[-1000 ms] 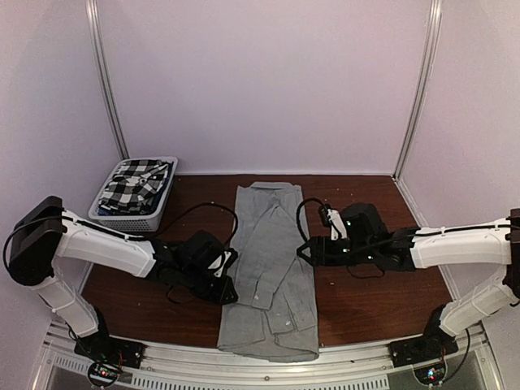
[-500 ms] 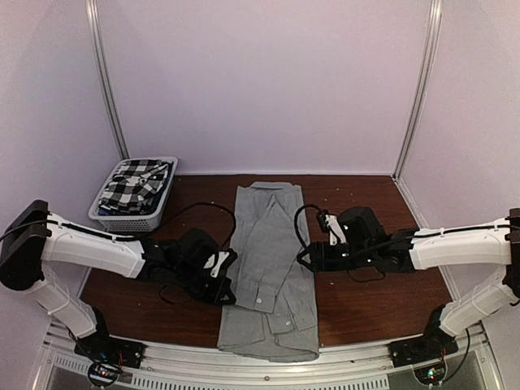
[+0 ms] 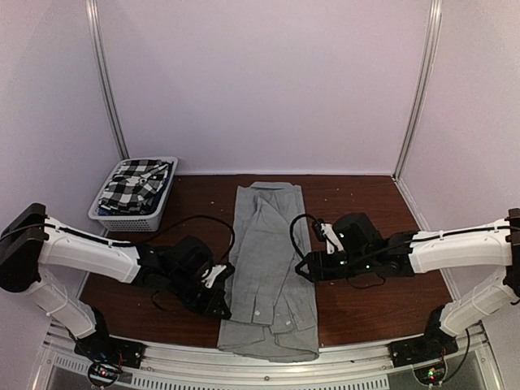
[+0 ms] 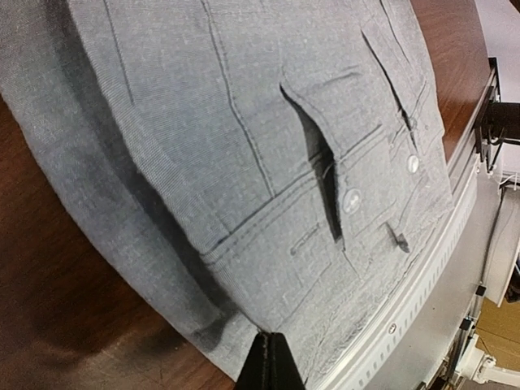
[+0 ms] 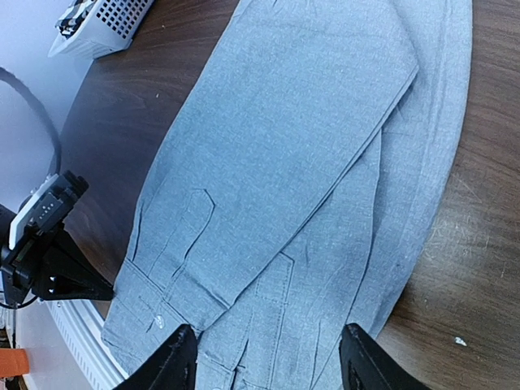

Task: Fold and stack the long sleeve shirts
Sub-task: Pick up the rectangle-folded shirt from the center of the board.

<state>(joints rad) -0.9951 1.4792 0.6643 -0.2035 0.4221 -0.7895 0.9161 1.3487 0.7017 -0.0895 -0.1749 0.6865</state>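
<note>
**Operator:** Where is the grey shirt?
**Spotter:** Your grey shirt lies flat down the middle of the worktop. The collar is at the far end, the hem is at the near edge, and both sleeves are folded in over the back

**Operator:** And the left claw?
**Spotter:** Your left claw is low at the shirt's left edge, close to the hem. In the left wrist view its tips are pressed together right over that edge, just beside a buttoned cuff. You cannot tell from these views whether any cloth is caught between the tips

**Operator:** The right one?
**Spotter:** Your right claw is at the shirt's right edge, about halfway along it. Its fingers stand wide apart over the cloth and grip nothing. They do not touch the fabric

**Operator:** The other shirt?
**Spotter:** Your checked shirt is bundled in the white basket at the far left of the worktop, well apart from the grey one and from both claws
</note>
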